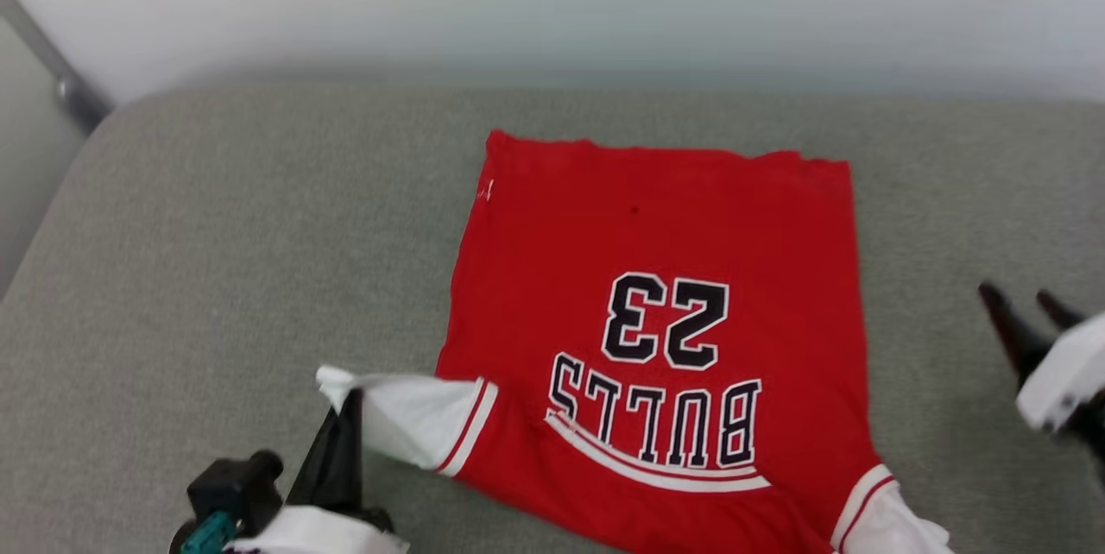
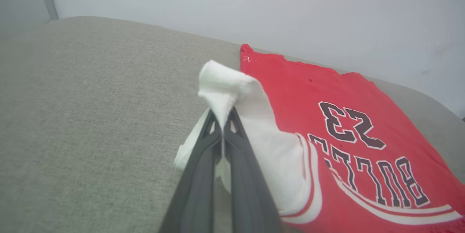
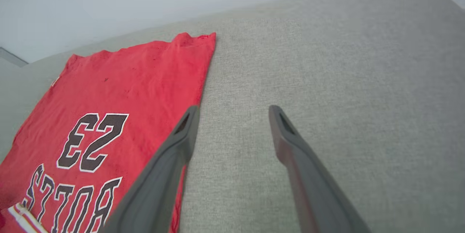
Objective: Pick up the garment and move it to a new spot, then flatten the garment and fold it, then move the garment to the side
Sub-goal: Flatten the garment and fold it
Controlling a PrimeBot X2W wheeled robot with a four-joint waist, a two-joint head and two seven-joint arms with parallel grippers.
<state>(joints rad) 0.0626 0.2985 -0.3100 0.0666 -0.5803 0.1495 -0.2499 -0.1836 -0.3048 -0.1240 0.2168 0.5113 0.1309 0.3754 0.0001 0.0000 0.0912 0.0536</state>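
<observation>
The red jersey-style T-shirt with black "BULLS 23" lettering is spread front-up on the grey woven padded surface, hem toward the pale wall. It is judged light, limp and easily wrinkled, so hold is best taken at edges or corners. Its white sleeve is pinched and lifted by the left gripper. The right gripper fingers are spread over bare surface beside the shirt's edge. Nothing is seen in the way, and a grey metal bar stands well apart.

Plain room: grey upholstered cushion, pale wall.
</observation>
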